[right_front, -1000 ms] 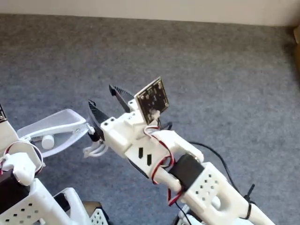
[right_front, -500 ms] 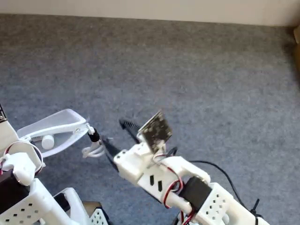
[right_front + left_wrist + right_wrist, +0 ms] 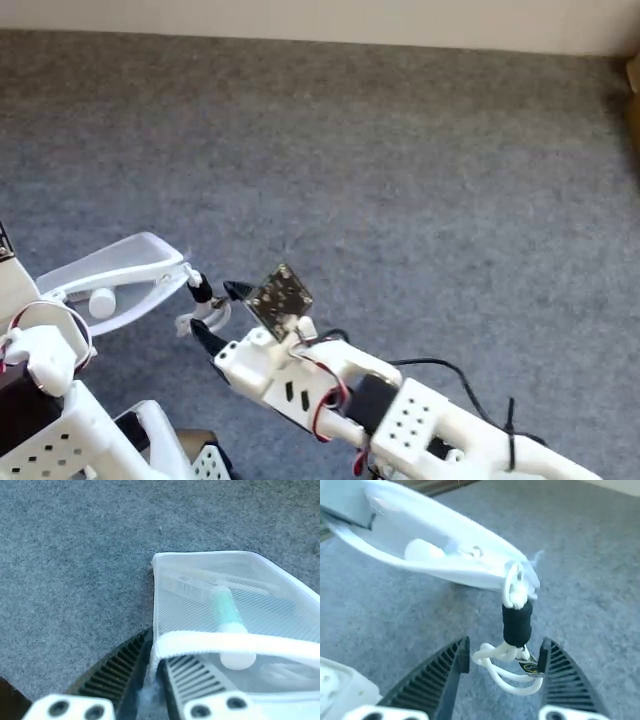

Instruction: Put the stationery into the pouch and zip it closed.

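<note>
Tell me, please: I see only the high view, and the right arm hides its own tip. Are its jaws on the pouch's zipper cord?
Observer: Not gripping it. In the right wrist view the jaws of the right arm stand open, and the white cord hangs between them, under a black bead.
Operator: What holds the pouch up?
Observer: The left arm's jaws. In the left wrist view they are shut on the edge of the pouch.
Operator: Is anything inside it?
Observer: Yes. Through the mesh in the left wrist view, a greenish tube with a white cap lies inside.
</note>
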Motion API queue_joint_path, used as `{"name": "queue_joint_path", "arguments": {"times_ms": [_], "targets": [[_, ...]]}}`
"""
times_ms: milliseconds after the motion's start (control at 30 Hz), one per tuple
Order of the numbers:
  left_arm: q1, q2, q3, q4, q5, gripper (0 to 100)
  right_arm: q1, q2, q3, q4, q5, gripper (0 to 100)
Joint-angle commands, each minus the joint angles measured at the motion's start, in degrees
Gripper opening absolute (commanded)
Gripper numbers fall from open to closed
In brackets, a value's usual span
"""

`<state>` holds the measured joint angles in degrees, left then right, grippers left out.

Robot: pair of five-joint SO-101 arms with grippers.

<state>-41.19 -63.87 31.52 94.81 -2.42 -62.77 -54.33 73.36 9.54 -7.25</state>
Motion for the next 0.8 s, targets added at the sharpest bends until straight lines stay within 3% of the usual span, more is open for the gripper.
{"name": "queue_joint_path", "arguments": {"times_ms": [0,233,533,767], "targets": [[1.45,1.45,0.13,-0.97,-0.35,1,0.75,3.91,-3.21,-5.23,0.88,21.3],[1.54,1.45,0.13,-0.97,-0.35,1,4.44,4.79,-3.3,-9.01,0.7,21.3],[1.54,1.45,0.13,-0.97,-0.35,1,4.44,5.32,-3.12,-14.37,0.88,13.9],[1.54,1.45,0.13,-0.97,-0.35,1,4.18,5.41,-3.3,-14.46,0.88,13.8]]}}
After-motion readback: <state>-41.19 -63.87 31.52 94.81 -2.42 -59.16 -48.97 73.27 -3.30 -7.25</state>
